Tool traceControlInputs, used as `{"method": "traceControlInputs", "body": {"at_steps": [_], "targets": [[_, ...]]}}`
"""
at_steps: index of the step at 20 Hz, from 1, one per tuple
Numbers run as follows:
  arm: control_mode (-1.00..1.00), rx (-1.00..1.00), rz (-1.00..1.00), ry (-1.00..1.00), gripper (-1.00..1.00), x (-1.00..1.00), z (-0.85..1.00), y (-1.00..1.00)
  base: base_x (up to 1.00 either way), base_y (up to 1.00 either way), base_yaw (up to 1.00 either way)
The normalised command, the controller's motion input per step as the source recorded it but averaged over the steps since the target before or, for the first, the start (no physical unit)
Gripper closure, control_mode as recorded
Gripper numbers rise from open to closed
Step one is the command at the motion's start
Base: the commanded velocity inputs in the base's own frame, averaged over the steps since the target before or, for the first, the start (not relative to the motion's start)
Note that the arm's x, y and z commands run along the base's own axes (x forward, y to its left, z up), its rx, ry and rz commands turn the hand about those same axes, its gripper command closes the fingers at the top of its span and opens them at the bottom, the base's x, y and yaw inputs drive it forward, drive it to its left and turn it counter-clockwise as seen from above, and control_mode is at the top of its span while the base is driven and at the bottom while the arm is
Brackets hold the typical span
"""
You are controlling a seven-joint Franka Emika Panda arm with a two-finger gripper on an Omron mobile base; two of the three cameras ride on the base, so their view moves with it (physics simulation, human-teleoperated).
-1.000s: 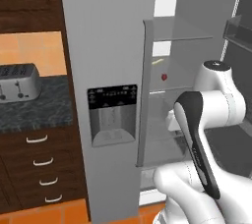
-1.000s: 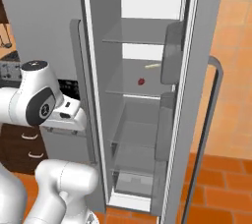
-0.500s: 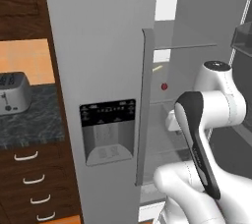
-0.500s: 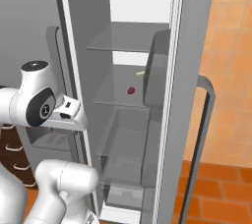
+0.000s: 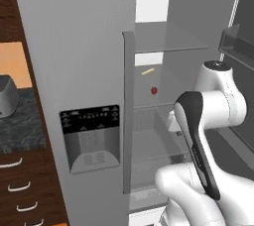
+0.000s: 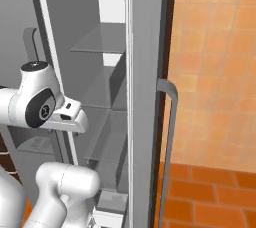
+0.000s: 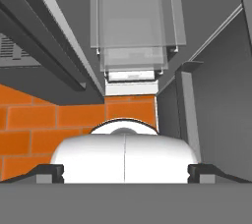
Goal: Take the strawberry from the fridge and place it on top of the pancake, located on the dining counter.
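Pincer: the pincer has its two dark tips set wide apart with nothing between them. It looks down past the fridge's lower shelves to the floor.
Arm: the arm is folded in front of the fridge, with the hand at the mouth of the fridge's open right half.
Just changed: the whole picture has shifted and the fridge now looms larger than a second ago. This is the base driving closer, not the things moving. The arm's pose looks much the same.
Strawberry: the strawberry sits on a glass shelf inside the fridge, just right of the left door's long handle. It is below a thin yellow stick and apart from the hand.
Meaning for the task: I judge this to be the approach stage. The fruit looks closer to reach but is not yet grasped.
Surface: the fridge's shelves are clear glass, and its right door is swung open.
Room: left of the fridge is a dark tabletop with a toaster. Right of the fridge are an orange tiled wall and floor.
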Motion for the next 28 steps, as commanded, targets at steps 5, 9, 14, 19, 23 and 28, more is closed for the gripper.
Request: {"method": "traceControlInputs", "body": {"at_steps": [5, 9, 14, 19, 23, 28], "targets": [[1.0, 0.0, 0.0, 0.0, -1.0, 0.0, 0.0, 0.0, 0.01, -0.27, 0.0], [1.0, 0.0, 0.0, 0.0, -1.0, 0.0, 0.0, 0.0, 0.0, -0.03, 0.0], [1.0, 0.0, 0.0, 0.0, -1.0, 0.0, 0.0, 0.0, 0.0, 0.0, 0.0], [-1.0, 0.0, 0.0, -0.07, -1.0, 0.05, 0.0, 0.0, 0.0, 0.0, 0.0], [-1.0, 0.0, 0.0, -0.39, -1.0, 0.44, 0.0, 0.0, 0.0, 0.0, 0.0], [-1.0, 0.0, 0.0, -0.25, -1.0, 0.6, 0.0, 0.0, 0.0, 0.0, 0.0]]}}
